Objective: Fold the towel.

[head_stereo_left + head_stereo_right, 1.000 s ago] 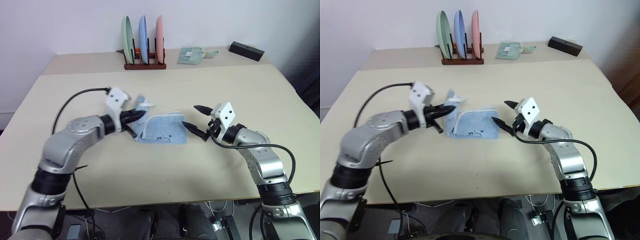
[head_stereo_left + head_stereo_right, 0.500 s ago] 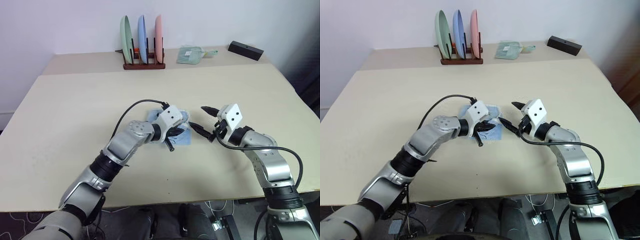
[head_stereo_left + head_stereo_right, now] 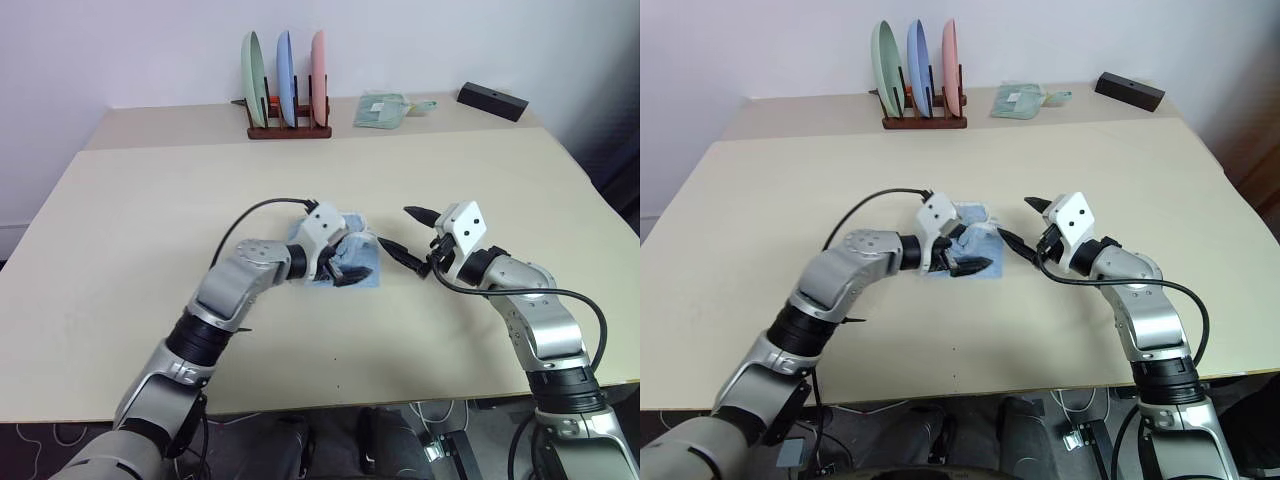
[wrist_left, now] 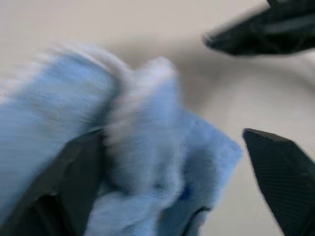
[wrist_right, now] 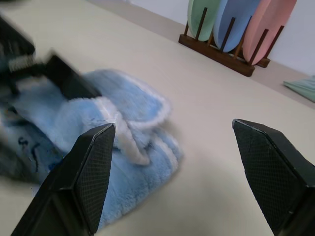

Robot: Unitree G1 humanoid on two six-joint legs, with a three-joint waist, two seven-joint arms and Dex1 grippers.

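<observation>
The towel [image 3: 345,252] is lying bunched in a light blue heap mid-table [image 3: 150,190], whitish trim showing. The left gripper [image 3: 962,256] is sitting over it with fingers spread wide, one finger against the pile. The right gripper [image 3: 408,236] is hovering just beside the towel's edge, fingers parted and gripping nothing.

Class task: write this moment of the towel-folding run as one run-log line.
towel: bunched on table, fold unfinished | left gripper: open, over towel | right gripper: open, beside towel, holding nothing
</observation>
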